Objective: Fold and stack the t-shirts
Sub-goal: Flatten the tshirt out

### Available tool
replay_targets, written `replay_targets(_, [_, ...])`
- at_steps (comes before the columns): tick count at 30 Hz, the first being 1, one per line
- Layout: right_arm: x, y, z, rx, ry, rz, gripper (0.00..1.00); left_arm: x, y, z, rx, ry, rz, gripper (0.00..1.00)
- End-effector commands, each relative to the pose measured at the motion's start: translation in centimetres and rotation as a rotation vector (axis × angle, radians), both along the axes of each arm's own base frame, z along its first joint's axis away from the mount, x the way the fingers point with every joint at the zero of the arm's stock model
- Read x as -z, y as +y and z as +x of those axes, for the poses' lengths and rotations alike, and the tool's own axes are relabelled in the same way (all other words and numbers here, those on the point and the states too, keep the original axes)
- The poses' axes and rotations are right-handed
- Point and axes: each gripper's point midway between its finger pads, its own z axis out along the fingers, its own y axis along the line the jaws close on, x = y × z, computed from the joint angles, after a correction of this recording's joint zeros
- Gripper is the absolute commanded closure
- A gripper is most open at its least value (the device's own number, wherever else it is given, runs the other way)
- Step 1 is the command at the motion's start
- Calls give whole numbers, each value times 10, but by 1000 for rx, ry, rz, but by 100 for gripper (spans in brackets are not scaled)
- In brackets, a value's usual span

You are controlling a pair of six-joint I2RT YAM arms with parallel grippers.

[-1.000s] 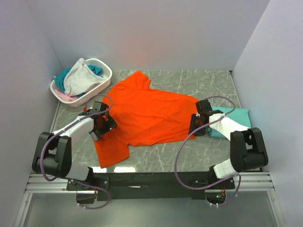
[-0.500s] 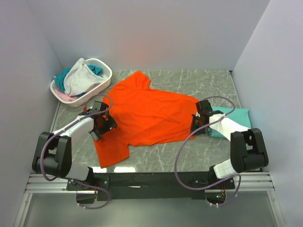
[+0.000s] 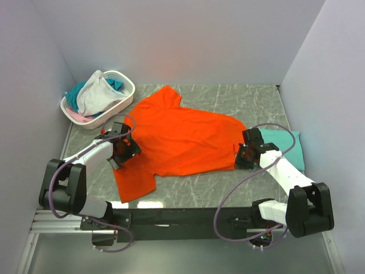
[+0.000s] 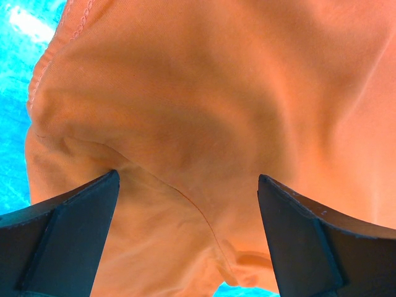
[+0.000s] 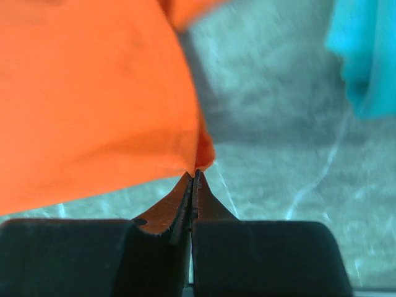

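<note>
The orange t-shirt (image 3: 182, 140) is spread across the middle of the table (image 3: 239, 103). Its right edge is pinched by the right gripper (image 5: 193, 179), just left of the teal t-shirt (image 3: 285, 142). The left gripper (image 4: 189, 185) is held spread over the shirt's left side, with cloth lying loosely beneath its fingers.

High rear overview, two close wrist views, orange t-shirt (image 3: 182, 137) in all

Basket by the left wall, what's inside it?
The basket holds a white garment on top, teal cloth and pink cloth peeking out beside it. Anything beneath is covered.
</note>
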Motion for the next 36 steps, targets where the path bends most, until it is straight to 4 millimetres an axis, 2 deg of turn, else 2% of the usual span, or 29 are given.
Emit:
replay_targets(1, [10,-11,-25,66,78,-24,100,-12,-2,13,-4,-41,-12,1])
replay_targets(4, [14,-8,-32,74,109,-3,100,-12,-2,13,-3,-44,-10,0])
replay_targets(7, [12,-9,-23,77,83,-15,100,-12,-3,15,1,-49,-17,1])
replay_targets(10, [7,0,-5,53,39,27,100,-11,-3,13,3,-41,-16,1])
replay_targets(14, [-2,0,16,54,-6,17,100,-15,-1,12,-7,-47,-9,1])
replay_targets(20, [5,1,26,55,27,20,100,-36,1,7,-10,-38,1,1])
replay_targets(24, [12,-2,26,57,37,11,100,-48,9,-17,-72,-11,9,1])
replay_targets(27, [14,-3,28,53,32,15,100,-45,10,-46,-116,35,-12,1])
replay_targets(32, [15,-1,32,28,15,35,100,-40,0,-96,-181,108,-83,0])
replay_targets(36, [18,1,31,15,10,54,100,-28,-3,-134,-243,186,-83,1])
